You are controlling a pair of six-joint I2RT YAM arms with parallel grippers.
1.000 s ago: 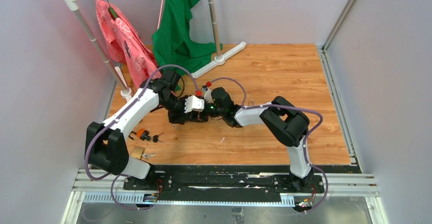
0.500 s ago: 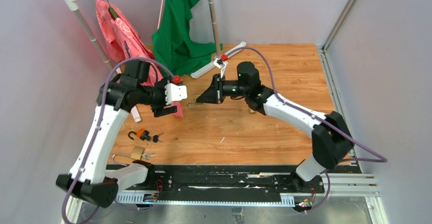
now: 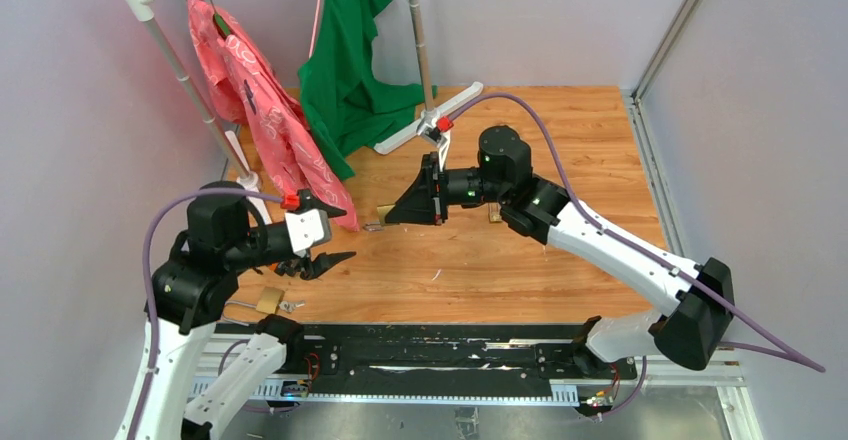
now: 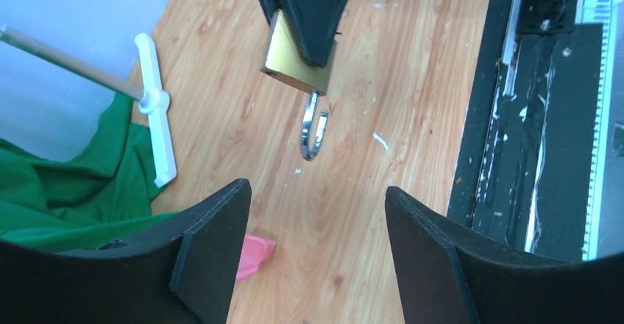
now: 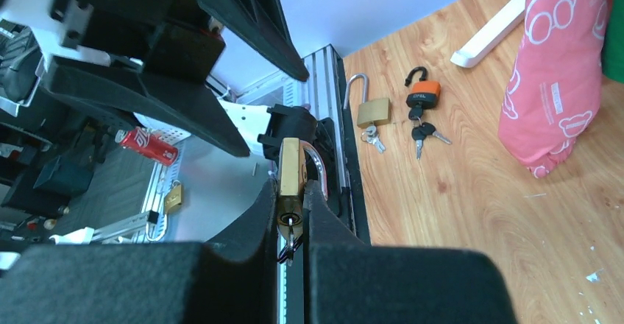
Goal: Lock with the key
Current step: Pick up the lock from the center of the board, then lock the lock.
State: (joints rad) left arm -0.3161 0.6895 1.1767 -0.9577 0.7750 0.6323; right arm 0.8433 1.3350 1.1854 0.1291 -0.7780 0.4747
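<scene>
1. Two spare padlocks near the front edge: brass one (image 3: 268, 300) by the left arm's base, orange one (image 5: 421, 96) just beyond it, keys beside each, partly hidden in the top view.
2. Left gripper (image 3: 328, 242) jaws spread, nothing between them, raised over bare wood.
3. Right gripper (image 3: 410, 207) clamped on brass padlock (image 4: 296, 59) mid-table, above the boards; shackle (image 4: 314, 127) swung open, key (image 5: 288, 239) in the keyhole, mostly hidden.
4. Clothes rack (image 3: 175, 45) crowds the far-left corner.
</scene>
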